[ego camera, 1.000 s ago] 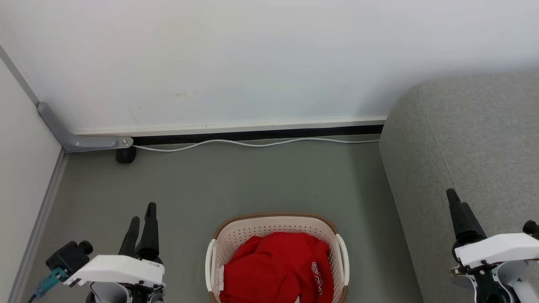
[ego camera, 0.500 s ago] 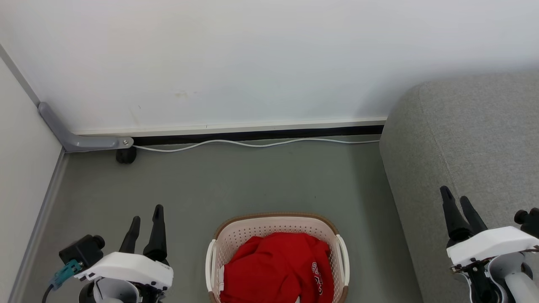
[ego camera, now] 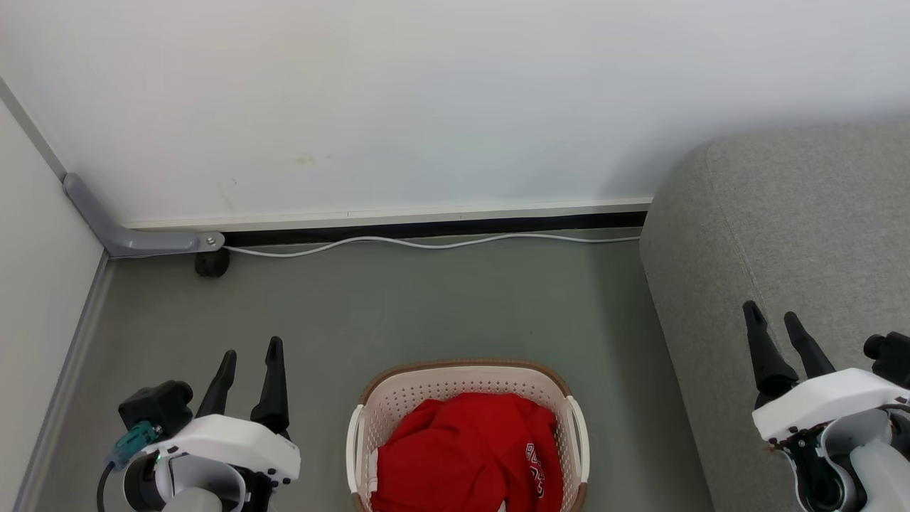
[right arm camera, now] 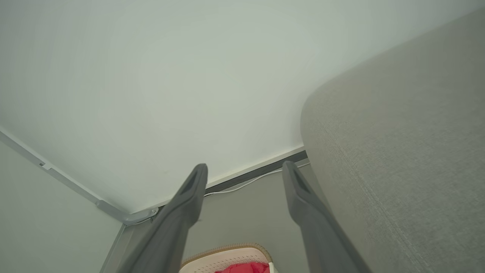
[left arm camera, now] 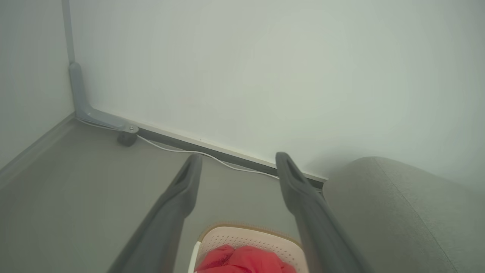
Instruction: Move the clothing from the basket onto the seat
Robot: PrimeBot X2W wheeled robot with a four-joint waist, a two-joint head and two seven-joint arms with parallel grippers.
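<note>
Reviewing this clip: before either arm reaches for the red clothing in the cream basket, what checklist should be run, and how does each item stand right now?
1. Left gripper open, holding nothing: ok.
2. Right gripper open, holding nothing: ok.
3. Bright red fabric clothing lies in the oval cream perforated plastic basket, uncovered from above: ok.
4. Garment count: cannot tell; one crumpled heap shows.
5. Drop spot on the large grey fabric seat: cannot tell; its rounded end shows, beside the basket on the robot's right.
6. White floor cable lies apart from the basket: ok.
</note>
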